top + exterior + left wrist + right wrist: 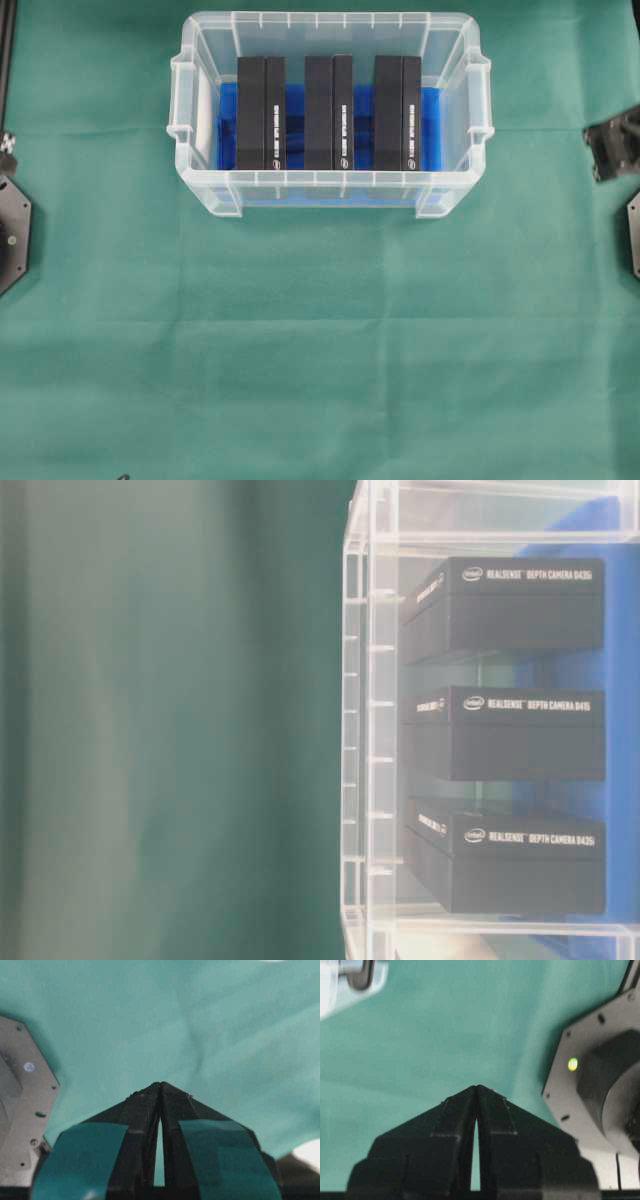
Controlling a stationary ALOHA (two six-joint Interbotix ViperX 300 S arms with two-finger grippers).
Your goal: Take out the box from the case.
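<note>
The case (325,20), a clear plastic tub with a blue cloth (430,130) on its bottom, stands at the back middle of the table. Three black boxes stand side by side in it: left (261,112), middle (329,112) and right (397,112). The table-level view shows them through the case wall (370,730), stacked in the picture at top (505,605), middle (510,732) and bottom (510,860). My left gripper (160,1083) is shut and empty over bare green cloth. My right gripper (477,1086) is likewise shut and empty. Both are far from the case.
Green cloth (320,350) covers the whole table. The left arm's base plate (10,230) sits at the left edge, also seen beside my left gripper (20,1125). The right arm's base (600,1085) and a dark arm part (612,145) are at the right edge.
</note>
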